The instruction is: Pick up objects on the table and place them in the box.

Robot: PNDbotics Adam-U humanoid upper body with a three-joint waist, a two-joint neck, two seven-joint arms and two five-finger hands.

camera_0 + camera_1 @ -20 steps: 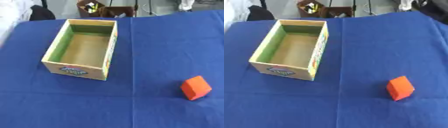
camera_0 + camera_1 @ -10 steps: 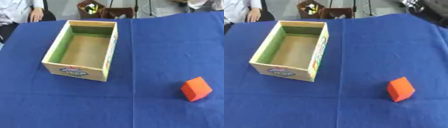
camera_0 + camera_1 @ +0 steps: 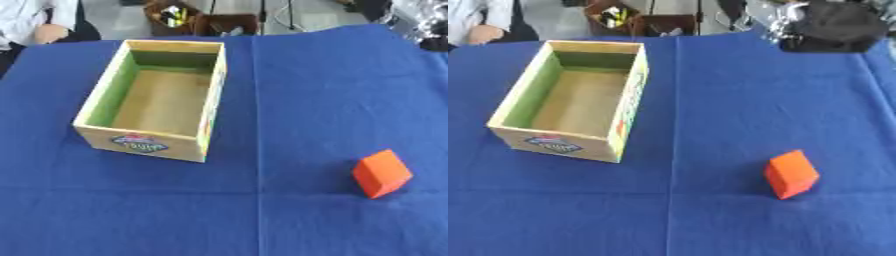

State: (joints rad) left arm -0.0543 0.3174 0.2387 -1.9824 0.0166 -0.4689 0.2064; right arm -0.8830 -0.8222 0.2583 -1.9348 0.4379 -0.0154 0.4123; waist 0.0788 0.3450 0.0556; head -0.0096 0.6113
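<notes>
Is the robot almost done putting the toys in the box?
Not yet. The box looks empty inside, so nothing is packed. The orange block sits alone on the blue tablecloth, off to the box's right. The right arm shows at the top right corner, holding nothing visible. Grabbing the block and dropping it in is all left.

Beyond the box [image 3: 570, 100], at the upper right, the right hand [image 3: 833, 26] shows only as a blurred black and silver mass cut by the top edge; its fingers cannot be made out. The box's near label [image 3: 551, 144] is too blurred to read.
</notes>
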